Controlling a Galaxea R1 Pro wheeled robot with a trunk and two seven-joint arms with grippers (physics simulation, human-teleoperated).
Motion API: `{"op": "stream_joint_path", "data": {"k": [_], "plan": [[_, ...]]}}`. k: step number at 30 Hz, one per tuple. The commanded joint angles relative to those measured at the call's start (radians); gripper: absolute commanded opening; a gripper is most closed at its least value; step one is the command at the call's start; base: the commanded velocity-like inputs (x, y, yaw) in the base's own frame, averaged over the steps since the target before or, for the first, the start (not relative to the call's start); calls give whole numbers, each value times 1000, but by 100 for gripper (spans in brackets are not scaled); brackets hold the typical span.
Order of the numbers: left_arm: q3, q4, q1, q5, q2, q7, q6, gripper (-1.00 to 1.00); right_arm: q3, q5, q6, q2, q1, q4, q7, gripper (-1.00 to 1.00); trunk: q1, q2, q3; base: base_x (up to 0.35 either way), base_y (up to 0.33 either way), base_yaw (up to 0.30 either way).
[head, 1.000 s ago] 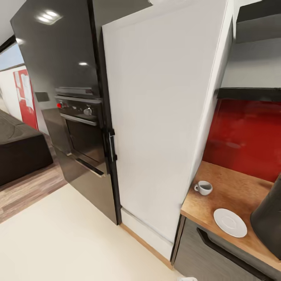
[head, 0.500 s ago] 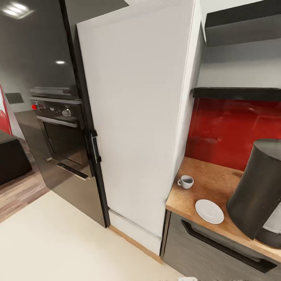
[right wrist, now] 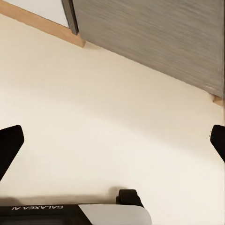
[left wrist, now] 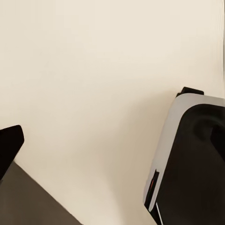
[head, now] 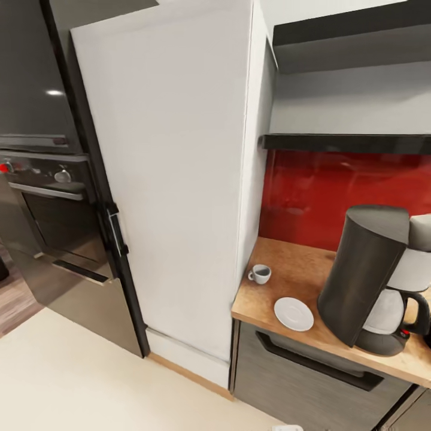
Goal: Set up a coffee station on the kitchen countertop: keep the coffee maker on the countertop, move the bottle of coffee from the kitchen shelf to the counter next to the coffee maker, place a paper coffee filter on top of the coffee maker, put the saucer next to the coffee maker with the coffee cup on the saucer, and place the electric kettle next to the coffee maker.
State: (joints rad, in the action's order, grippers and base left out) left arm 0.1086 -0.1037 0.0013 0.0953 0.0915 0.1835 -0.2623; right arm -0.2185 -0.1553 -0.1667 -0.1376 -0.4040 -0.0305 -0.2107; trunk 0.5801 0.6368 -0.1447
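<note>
Standing at the right end of the head view, the coffee maker (head: 374,281) rests upright on the table (head: 302,269), a light wood worktop over dark grey cabinets (head: 299,377). Its tall black body faces the camera, with the white-grey housing, the glass carafe and a small red switch showing at its right side. The saucer (head: 294,313) lies flat near the table's front edge, just beside the coffee maker's base and apart from it. The coffee cup (head: 260,274) stands upright on the wood farther back, near the table's left end, clearly apart from the saucer and not on it. A glossy red backsplash (head: 335,191) runs behind the table, with a dark shelf (head: 347,142) above it. A tall white cabinet panel (head: 167,179) stands left of the table, and a black built-in oven (head: 48,215) sits beyond that.

The left wrist view looks down on cream floor (left wrist: 93,84), with one dark fingertip of the left pincer (left wrist: 9,143) at the edge and part of the robot's white and black base (left wrist: 187,159); whether this pincer is spread or closed cannot be told. In the right wrist view the right pincer (right wrist: 112,138) is released, its two dark fingertips wide apart over the floor, holding nothing, with the grey cabinet front (right wrist: 154,37) ahead.
</note>
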Motion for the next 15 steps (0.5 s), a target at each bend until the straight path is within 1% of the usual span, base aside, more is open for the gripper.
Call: {"op": "stream_joint_path", "data": {"k": [1, 12, 15], "plan": [[1, -1, 0, 10, 0, -2, -3, 100, -8, -10, -4, 0, -1, 1, -3, 100, 0, 1, -2, 0, 0, -267], [2, -1, 0, 11, 0, -2, -3, 100, -8, -10, -4, 0, -1, 1, -3, 100, 0, 1, -2, 0, 1, -267], [2, -1, 0, 11, 0, -2, -2, 100, -8, -10, -4, 0, -1, 1, -3, 100, 0, 1, -2, -43, 89, -267]]}}
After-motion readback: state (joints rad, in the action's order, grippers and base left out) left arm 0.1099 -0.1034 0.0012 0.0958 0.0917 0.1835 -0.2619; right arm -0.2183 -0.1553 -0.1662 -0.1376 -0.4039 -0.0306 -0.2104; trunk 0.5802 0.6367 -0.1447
